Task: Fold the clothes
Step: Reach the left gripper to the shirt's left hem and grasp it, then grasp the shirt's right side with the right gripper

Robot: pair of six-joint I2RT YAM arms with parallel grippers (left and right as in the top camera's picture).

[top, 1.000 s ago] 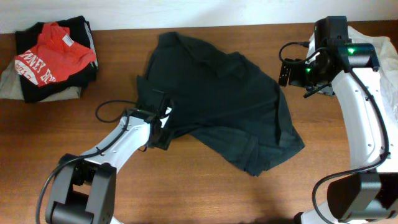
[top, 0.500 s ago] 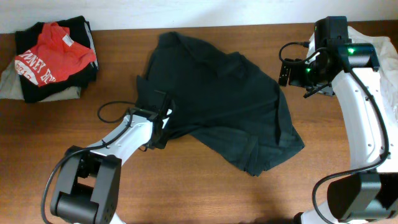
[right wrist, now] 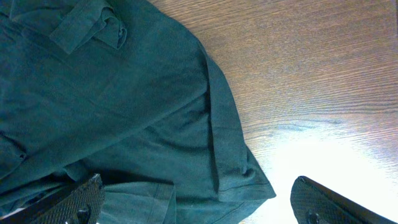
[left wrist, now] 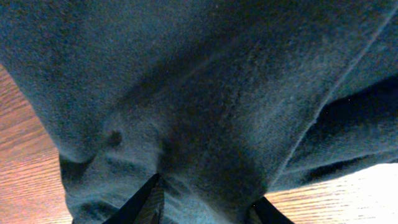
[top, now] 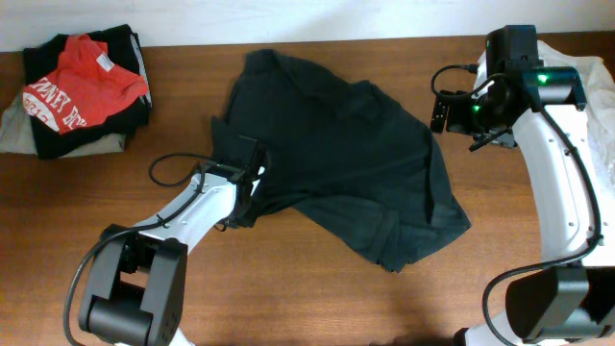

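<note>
The clothes, a dark charcoal-green garment, lie crumpled and spread across the middle of the wooden table. My left gripper is at the garment's lower left edge. In the left wrist view its two dark fingertips stand on either side of a bunched ridge of the clothes, closed in on the fabric. My right gripper hovers by the garment's right side, open. In the right wrist view its fingers stand wide apart above a hem corner of the clothes, holding nothing.
A stack of garments topped by a red T-shirt sits at the back left corner. A white bag lies at the right edge behind the right arm. A black cable loops beside the left arm.
The left gripper's fingers have closed in on the garment's lower left edge, and the arm shifted slightly. The right arm has not moved.
</note>
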